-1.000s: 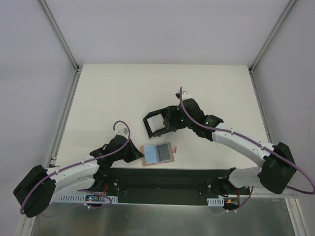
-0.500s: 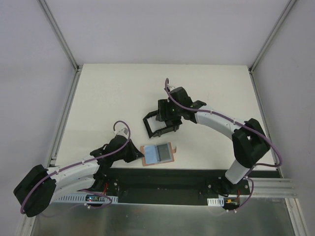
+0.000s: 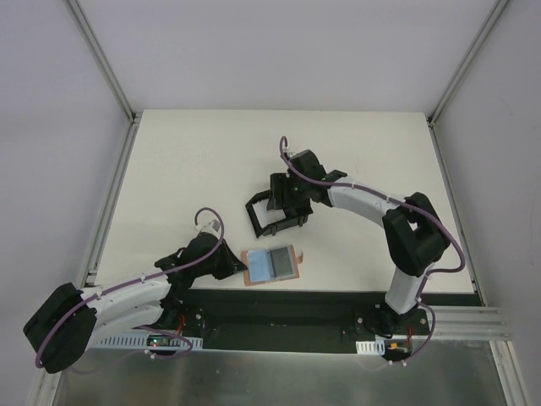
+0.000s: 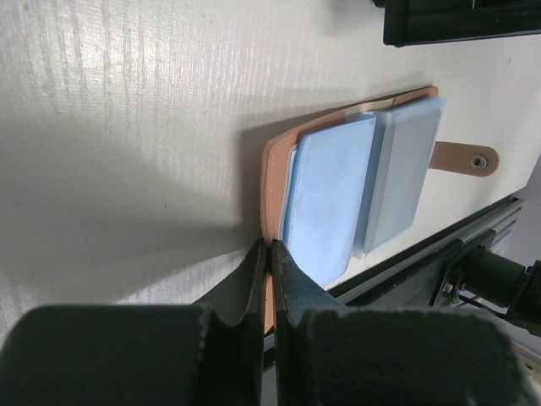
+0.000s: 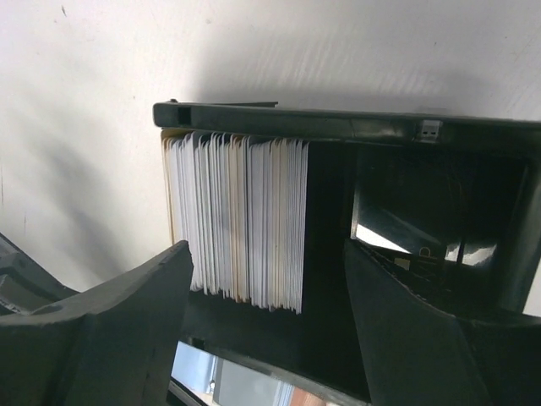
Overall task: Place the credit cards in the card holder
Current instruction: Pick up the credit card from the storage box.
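Table [image 3: 194, 161]: card holder [image 4: 272, 169] (open), black box [image 5: 338, 127]

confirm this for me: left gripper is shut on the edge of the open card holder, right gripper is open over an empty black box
Not quite: the black box is not empty. The right wrist view shows a stack of white cards standing in it. The rest holds: the left gripper is shut on the edge of the open card holder, and the right gripper is open over the box.
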